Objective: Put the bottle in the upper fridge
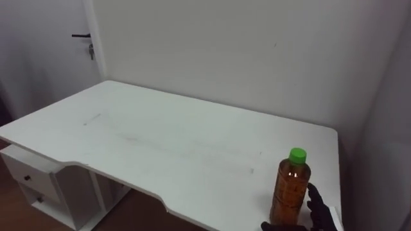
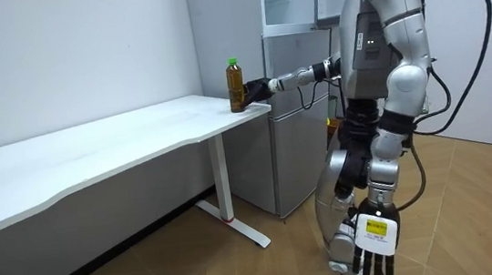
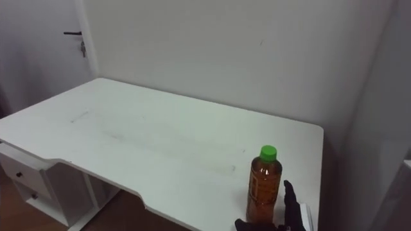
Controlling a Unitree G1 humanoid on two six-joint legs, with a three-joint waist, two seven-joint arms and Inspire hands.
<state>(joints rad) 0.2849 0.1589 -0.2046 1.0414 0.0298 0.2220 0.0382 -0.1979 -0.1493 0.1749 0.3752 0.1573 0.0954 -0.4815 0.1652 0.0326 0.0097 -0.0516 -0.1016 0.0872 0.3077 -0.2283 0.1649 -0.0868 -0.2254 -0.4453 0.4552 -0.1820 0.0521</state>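
Bottle [image 1: 291, 189] stands upright at the near right corner of the surface [image 1: 160, 135]. Right hand [image 1: 321, 212] flanks its base, fingers straight, not closed. Left hand [image 2: 374, 250] hangs relaxed. We judge the bottle full, rigid and smooth: wrap it firmly at mid-body.

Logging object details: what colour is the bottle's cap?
The cap is bright green, clearest in the left eye view.

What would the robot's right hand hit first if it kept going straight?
The bottle: the right hand reaches toward it, open, thumb and fingers either side of its base. Whether they touch is unclear.
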